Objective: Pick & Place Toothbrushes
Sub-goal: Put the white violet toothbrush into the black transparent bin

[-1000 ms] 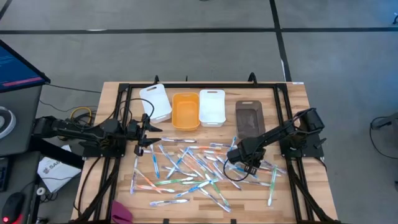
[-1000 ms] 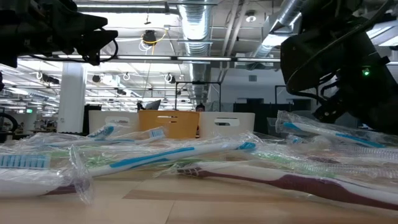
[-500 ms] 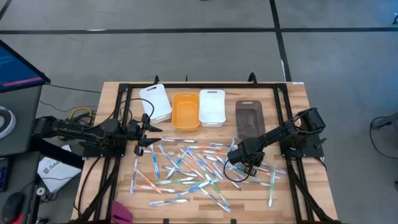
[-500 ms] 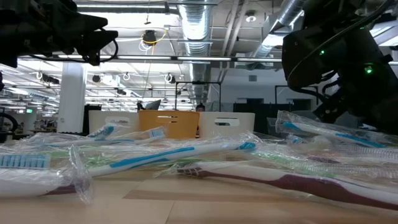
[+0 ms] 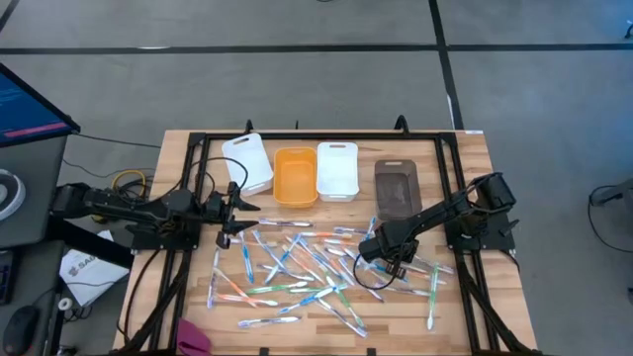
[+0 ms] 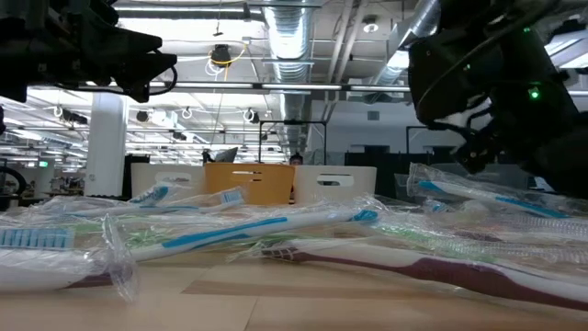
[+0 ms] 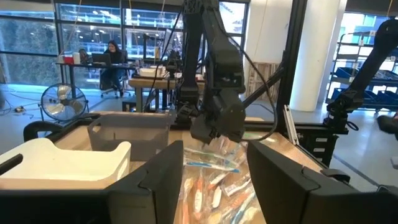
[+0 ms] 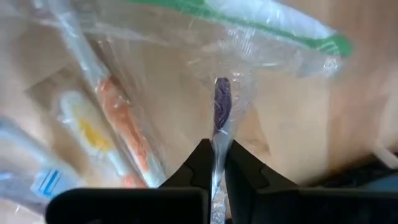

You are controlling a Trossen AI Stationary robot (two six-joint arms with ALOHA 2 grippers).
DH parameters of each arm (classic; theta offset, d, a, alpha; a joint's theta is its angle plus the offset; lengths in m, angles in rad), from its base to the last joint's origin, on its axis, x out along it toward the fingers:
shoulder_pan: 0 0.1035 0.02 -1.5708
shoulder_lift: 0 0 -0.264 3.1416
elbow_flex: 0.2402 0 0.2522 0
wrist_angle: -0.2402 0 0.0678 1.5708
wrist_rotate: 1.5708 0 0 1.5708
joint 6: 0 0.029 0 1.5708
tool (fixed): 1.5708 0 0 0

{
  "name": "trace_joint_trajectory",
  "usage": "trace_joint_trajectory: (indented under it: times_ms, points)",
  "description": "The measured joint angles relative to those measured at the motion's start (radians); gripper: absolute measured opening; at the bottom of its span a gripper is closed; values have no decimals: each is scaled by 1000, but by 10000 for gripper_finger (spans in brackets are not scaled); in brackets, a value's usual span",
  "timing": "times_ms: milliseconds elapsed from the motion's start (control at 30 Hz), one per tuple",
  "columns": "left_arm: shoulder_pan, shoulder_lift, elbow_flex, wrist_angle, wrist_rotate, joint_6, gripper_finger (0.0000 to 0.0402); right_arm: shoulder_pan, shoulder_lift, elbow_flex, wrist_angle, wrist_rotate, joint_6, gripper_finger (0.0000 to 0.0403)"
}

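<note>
Many wrapped toothbrushes (image 5: pixel 297 259) lie scattered flat on the wooden table, mostly blue and white, some orange or green. My right gripper (image 5: pixel 368 249) stands at the right side of the pile, pointing steeply down, shut on a purple toothbrush in a clear wrapper (image 8: pixel 222 102). Beside that one lie a green toothbrush (image 8: pixel 273 22) and an orange one (image 8: pixel 118 118). My left gripper (image 7: pixel 214 180) waits at the table's left edge, level, open, with nothing between its fingers. My right gripper pinches the clear wrapper of the purple toothbrush at one end (image 8: pixel 216 144) between its two fingertips (image 8: pixel 199 163). It comes from above, slanting down. The wrapped brush runs on away from the fingers, along their line. I cannot tell whether it is clear of the table.
Along the far edge stand a white bin (image 5: pixel 247 161), an orange bin (image 5: pixel 295 176), a second white bin (image 5: pixel 337 170) and a dark bin (image 5: pixel 398 188). Black frame bars (image 5: pixel 188 198) border the table left and right. A black cable (image 5: pixel 381 282) loops near my right gripper.
My right gripper has risen a little and drifted slightly toward the table's left.
</note>
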Motion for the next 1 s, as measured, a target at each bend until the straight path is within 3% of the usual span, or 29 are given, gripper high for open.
trace_joint_trajectory:
  times_ms: [400,467,667,1000]
  points:
    - [0,3,0,6,0,0,172,71,-2,258,-321,18,78,13]
    - [0,3,0,6,0,0,172,88,-3,313,-398,55,102,13]
    - [0,3,0,6,0,0,172,125,-53,439,-400,201,50,13]
    - [0,16,0,7,0,1,172,135,-281,469,-395,544,-14,13]
